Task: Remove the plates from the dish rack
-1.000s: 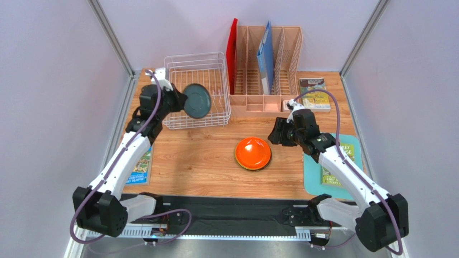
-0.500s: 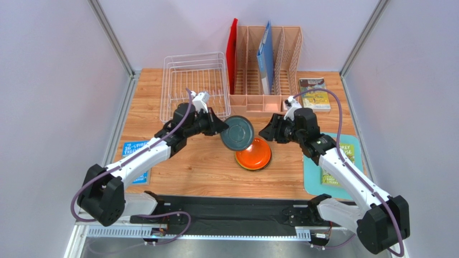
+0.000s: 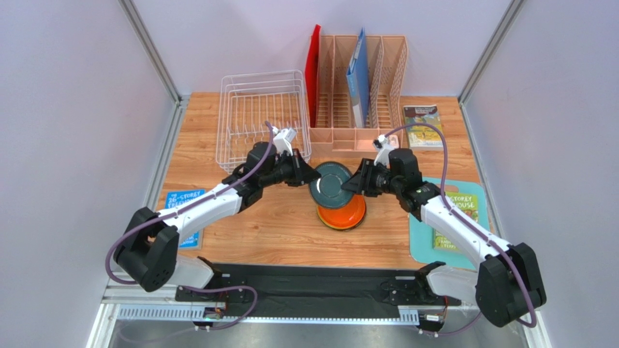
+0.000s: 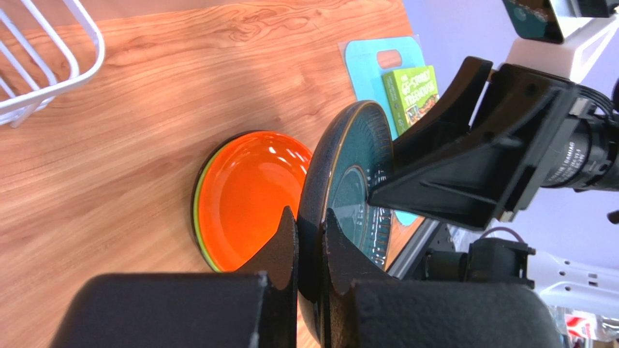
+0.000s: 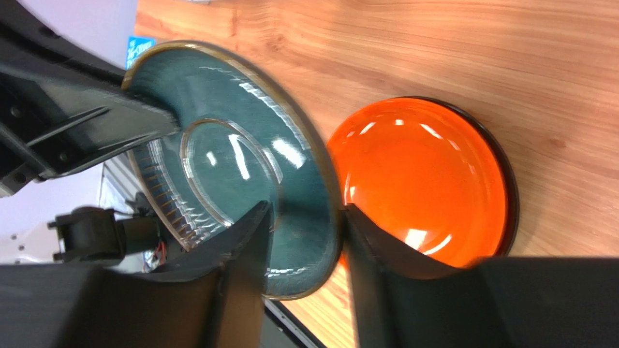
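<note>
Left fingers (image 4: 280,250) on teal plate (image 4: 356,152) rim

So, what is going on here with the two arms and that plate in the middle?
The two arms are passing a plate between them. The left claw is shut on the rim of the dark teal-grey plate and holds it in the air over the orange plate, which tops a stack on the table. The right claw has its fingers on both sides of the opposite rim, but it is not clear whether it grips yet. The dish rack shows no plates.
</note>
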